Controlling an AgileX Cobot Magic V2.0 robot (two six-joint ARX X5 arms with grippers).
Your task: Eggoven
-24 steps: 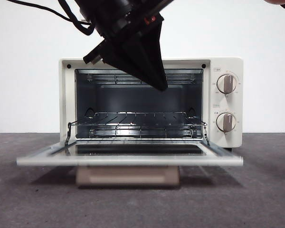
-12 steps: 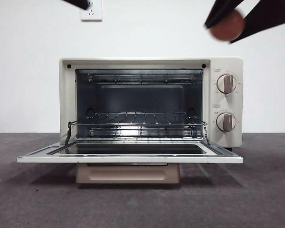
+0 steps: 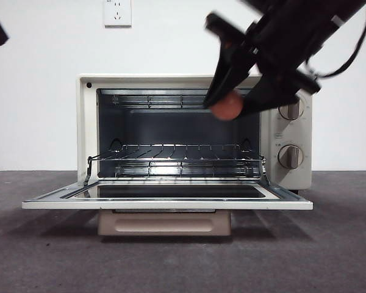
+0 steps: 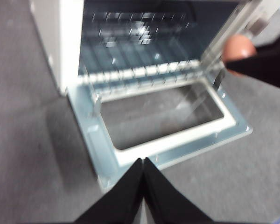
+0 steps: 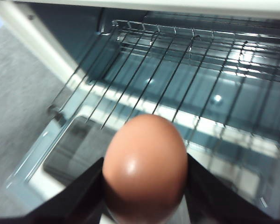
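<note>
At the oven's (image 3: pixel 171 146) open mouth, we note the right hand (image 3: pixel 229 105) angled down from upper right, clamping the egg (image 3: pixel 227 105) above the rack (image 3: pixel 174 152). Left hand (image 4: pixel 143 164) pinched together, empty, above the lowered door (image 4: pixel 177 140).

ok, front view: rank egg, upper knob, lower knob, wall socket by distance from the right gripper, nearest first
1. egg: held between the fingers of the right gripper, in front of the oven opening's upper right.
2. upper knob: just to its right, partly behind the arm.
3. lower knob: below that, on the same panel.
4. wall socket: far up on the left.
</note>
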